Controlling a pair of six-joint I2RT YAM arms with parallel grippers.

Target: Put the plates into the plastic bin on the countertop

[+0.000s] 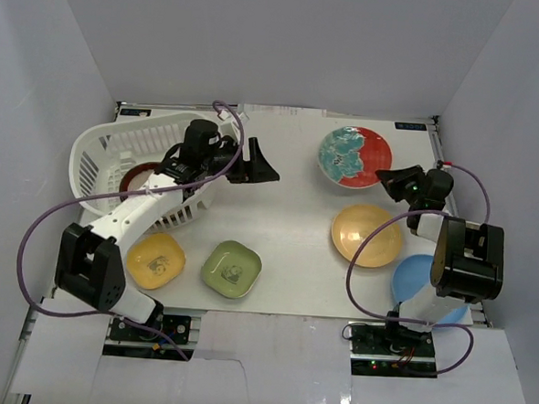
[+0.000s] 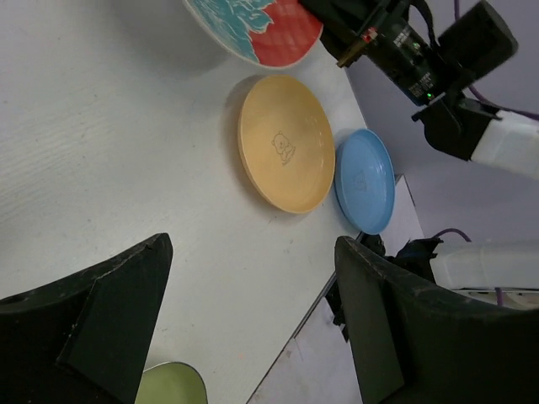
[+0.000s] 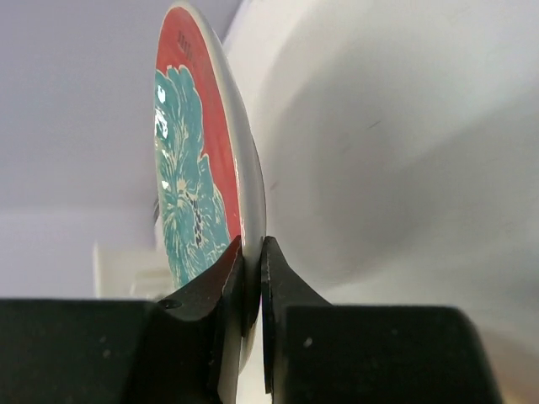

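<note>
My right gripper is shut on the rim of the teal-and-red plate, which shows edge-on in the right wrist view. My left gripper is open and empty, just right of the white plastic bin. A red-rimmed plate lies in the bin. On the countertop lie an orange-yellow plate, a light blue plate, a green rounded-square plate and a yellow one. The left wrist view shows the orange-yellow, light blue and green plates.
White walls enclose the countertop on three sides. Purple cables loop from both arms. The right arm's body stands over the light blue plate's right side. A metal rail runs along the near edge.
</note>
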